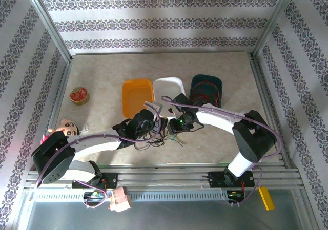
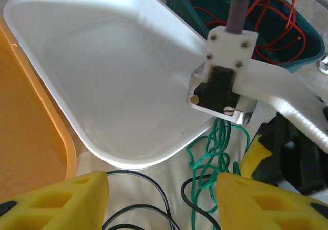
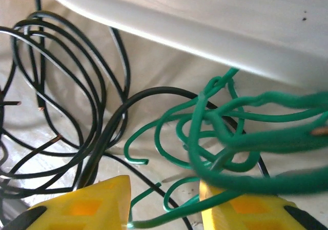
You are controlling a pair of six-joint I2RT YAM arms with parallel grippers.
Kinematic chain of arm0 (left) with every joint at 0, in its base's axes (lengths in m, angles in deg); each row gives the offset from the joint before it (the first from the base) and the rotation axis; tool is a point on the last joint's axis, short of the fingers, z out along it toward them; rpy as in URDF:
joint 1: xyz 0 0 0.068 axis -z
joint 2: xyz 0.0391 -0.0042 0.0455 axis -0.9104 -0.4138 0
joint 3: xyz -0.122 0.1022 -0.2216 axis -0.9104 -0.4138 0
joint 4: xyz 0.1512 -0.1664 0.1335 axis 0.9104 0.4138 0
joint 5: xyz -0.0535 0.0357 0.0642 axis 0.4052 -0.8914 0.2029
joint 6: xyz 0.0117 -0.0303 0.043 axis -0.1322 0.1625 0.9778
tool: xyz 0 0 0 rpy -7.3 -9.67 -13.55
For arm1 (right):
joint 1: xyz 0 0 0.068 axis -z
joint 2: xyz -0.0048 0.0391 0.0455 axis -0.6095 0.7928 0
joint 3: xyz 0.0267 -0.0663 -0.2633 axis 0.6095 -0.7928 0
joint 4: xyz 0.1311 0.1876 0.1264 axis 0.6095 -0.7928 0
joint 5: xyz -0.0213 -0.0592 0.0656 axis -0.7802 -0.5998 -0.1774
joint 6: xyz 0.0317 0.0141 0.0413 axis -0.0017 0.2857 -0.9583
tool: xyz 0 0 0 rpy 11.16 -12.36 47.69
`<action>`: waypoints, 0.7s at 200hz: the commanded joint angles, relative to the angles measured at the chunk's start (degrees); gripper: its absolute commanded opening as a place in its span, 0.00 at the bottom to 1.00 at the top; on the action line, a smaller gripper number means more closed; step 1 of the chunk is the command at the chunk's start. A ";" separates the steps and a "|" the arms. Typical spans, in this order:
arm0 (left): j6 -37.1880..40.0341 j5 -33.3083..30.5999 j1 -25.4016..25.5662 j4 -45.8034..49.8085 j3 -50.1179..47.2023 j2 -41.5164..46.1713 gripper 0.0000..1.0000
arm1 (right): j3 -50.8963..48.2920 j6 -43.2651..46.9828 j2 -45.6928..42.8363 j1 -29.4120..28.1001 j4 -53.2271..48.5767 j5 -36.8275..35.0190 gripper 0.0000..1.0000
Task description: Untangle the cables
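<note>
Jaws released: left gripper [image 2: 161,203] holding nothing, right gripper [image 3: 163,205] straddling green cable [image 3: 271,103]. Risk: black cable [image 3: 154,89], crossing at its 9 o'clock, drags along.

The yellow fingers [image 3: 87,204] of my gripper [image 3: 164,189] stand apart, and thin strands of the green cable [image 3: 215,132] pass between them. This green cable is a loose knot just below the white tray [image 3: 205,25]. The black cable [image 3: 66,86] lies in wide loops at the left.
</note>
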 commanded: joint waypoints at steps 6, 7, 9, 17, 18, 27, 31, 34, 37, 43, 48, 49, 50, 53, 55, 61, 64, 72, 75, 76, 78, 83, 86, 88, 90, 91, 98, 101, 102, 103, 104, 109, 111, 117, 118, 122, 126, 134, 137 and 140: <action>0.35 -0.61 1.00 0.73 -0.94 1.62 0.57 | 1.01 0.08 0.59 -0.45 -2.19 -3.45 0.30; 0.30 -0.63 1.04 0.69 -0.96 1.59 0.57 | 0.98 0.03 0.55 -0.48 -2.18 -3.54 0.29; 0.27 -0.60 1.06 0.68 -0.99 1.61 0.57 | 0.95 0.00 0.41 -0.45 -2.18 -3.70 0.27; 0.19 -0.56 1.07 0.57 -1.06 1.69 0.57 | 0.41 -0.28 -0.19 -0.25 -1.89 -4.03 0.20; 0.18 -0.56 1.07 0.52 -1.06 1.71 0.57 | 0.37 -0.28 -0.28 -0.21 -1.86 -4.05 0.19; 0.09 -0.46 1.04 0.43 -1.15 1.74 0.57 | -0.33 -0.62 -1.29 0.06 -1.67 -4.32 0.11; 0.08 -0.27 1.07 0.31 -1.20 1.73 0.57 | -0.71 -0.79 -1.75 0.24 -1.45 -4.41 0.08; 0.08 -0.15 1.07 0.23 -1.24 1.72 0.57 | -1.05 -0.91 -2.18 0.44 -1.28 -4.24 0.06; 0.08 0.01 1.07 0.16 -1.24 1.67 0.57 | -1.40 -0.98 -2.60 0.57 -1.09 -3.98 0.05; 0.21 0.41 1.07 0.05 -1.26 1.56 0.57 | -2.18 -1.16 -3.54 0.98 -0.66 -3.43 0.03; 0.30 0.89 1.07 0.03 -1.19 1.47 0.57 | -2.86 -1.27 -4.50 1.28 -0.32 -2.68 0.03; 0.37 1.00 1.07 -0.02 -1.17 1.42 0.57 | -3.02 -1.30 -4.67 1.35 -0.23 -2.45 0.03; 0.40 1.23 1.07 -0.04 -1.16 1.44 0.57 | -3.19 -1.32 -4.85 1.47 -0.15 -2.25 0.02; 0.55 1.60 1.05 -0.06 -1.11 1.46 0.57 | -3.64 -1.33 -5.46 1.73 0.09 -1.66 0.02; 0.59 1.91 1.06 -0.12 -1.08 1.40 0.58 | -3.94 -1.37 -5.82 1.86 0.24 -1.09 0.01; 0.97 2.87 1.07 -0.31 -1.00 1.29 0.59 | -4.87 -1.50 -7.13 2.55 0.74 0.63 0.01; 1.12 3.22 1.07 -0.44 -1.02 1.18 0.59 | -5.39 -1.51 -7.73 2.87 0.92 1.42 0.01; 1.46 4.37 1.07 -0.86 -0.82 1.20 0.60 | -6.56 -1.51 -9.61 3.63 1.25 3.44 0.01; 1.62 4.96 1.07 -1.07 -0.87 1.20 0.60 | -6.95 -1.46 -10.23 3.95 1.25 4.15 0.01; 1.64 5.06 1.07 -1.14 -0.84 1.20 0.60 | -7.09 -1.44 -10.44 4.09 1.25 4.39 0.01; 1.70 5.37 1.02 -1.32 -0.85 1.20 0.60 | -7.35 -1.36 -10.91 4.28 1.25 4.79 0.01; 1.92 6.27 1.06 -1.94 -0.89 1.16 0.60 | -7.84 -1.33 -12.01 4.58 1.11 5.62 0.01; 2.05 6.67 1.07 -2.36 -0.90 1.20 0.60 | -8.19 -1.28 -12.56 4.84 1.02 6.02 0.01; 2.13 7.02 1.07 -2.63 -0.94 1.24 0.60 | -8.37 -1.25 -13.11 5.06 0.93 6.21 0.01; 2.18 7.29 1.07 -2.86 -0.97 1.28 0.60 | -8.59 -1.29 -13.53 5.22 0.84 6.50 0.01; 2.23 7.40 1.07 -2.95 -0.93 1.28 0.60 | -8.70 -1.27 -13.76 5.30 0.79 6.62 0.01; 2.36 8.31 1.06 -3.61 -0.82 1.29 0.60 | -9.42 -1.18 -15.25 5.89 0.64 7.56 0.01; 2.49 8.67 1.07 -3.84 -0.73 1.24 0.60 | -9.70 -1.20 -15.94 6.22 0.56 8.00 0.01; 2.52 8.80 1.02 -3.93 -0.72 1.22 0.61 | -9.74 -1.27 -16.11 6.32 0.56 8.16 0.01; 2.53 8.95 1.05 -3.97 -0.67 1.25 0.61 | -9.89 -1.25 -16.28 6.42 0.55 8.33 0.01; 2.58 9.03 1.06 -4.04 -0.69 1.27 0.61 | -10.01 -1.25 -16.50 6.51 0.55 8.50 0.01; 2.71 9.64 0.99 -4.38 -0.48 1.29 0.61 | -10.55 -1.27 -17.48 7.10 0.60 9.42 0.01; 2.78 9.98 0.98 -4.43 -0.41 1.29 0.61 | -10.74 -1.29 -17.90 7.34 0.63 9.87 0.01; 3.04 10.86 0.98 -4.92 -0.27 1.20 0.61 | -11.36 -1.32 -18.87 8.00 0.72 10.95 0.01; 3.10 11.08 0.98 -5.00 -0.23 1.11 0.61 | -11.45 -1.37 -19.07 8.09 0.77 11.13 0.01; 3.22 11.66 0.98 -5.46 -0.13 1.07 0.61 | -11.80 -1.33 -19.67 8.53 0.86 11.77 0.01; 3.31 12.38 0.98 -5.87 -0.12 0.99 0.62 | -12.07 -1.38 -20.26 8.89 0.90 12.30 0.01; 3.42 13.18 0.89 -6.81 -0.08 0.66 0.62 | -12.61 -1.33 -21.22 9.59 1.14 13.47 0.01; 3.42 13.35 0.89 -7.10 0.03 0.49 0.62 | -12.79 -1.35 -21.54 9.78 1.24 13.87 0.01; 3.38 13.47 0.85 -7.31 0.11 0.31 0.62 | -12.91 -1.33 -21.81 9.95 1.33 14.39 0.01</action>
